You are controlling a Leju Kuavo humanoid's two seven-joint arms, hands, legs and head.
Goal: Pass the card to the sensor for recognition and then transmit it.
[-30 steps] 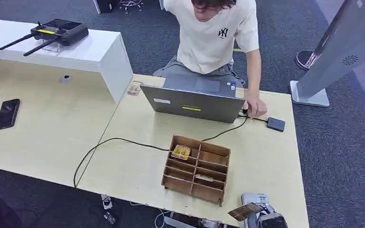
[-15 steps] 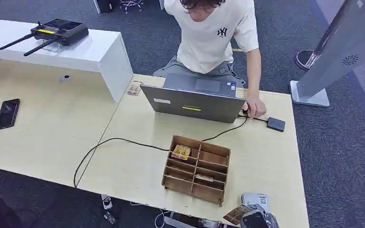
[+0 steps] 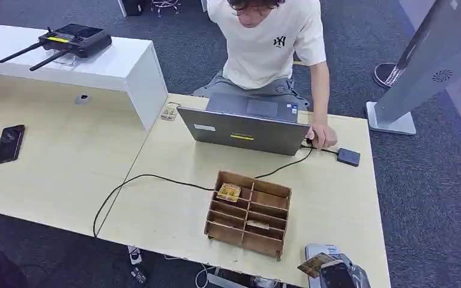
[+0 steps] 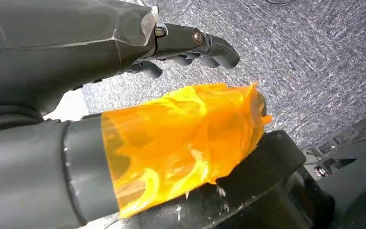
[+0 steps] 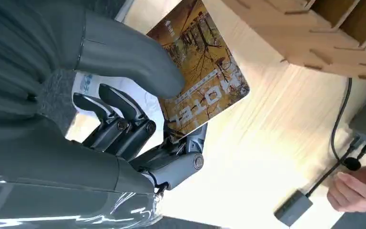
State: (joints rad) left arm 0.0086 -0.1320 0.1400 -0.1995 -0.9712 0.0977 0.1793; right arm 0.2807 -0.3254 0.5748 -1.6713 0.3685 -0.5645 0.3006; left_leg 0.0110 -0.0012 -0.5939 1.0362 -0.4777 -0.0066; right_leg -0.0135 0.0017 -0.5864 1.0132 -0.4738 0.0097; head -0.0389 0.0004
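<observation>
Where grey carpet spreads, pale table.

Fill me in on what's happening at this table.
The right robot hand holds a card, pinched under its thumb, at the near edge of the table beside a wooden compartment box. Across the table, a person sits behind a laptop, one hand by a small black sensor.
</observation>
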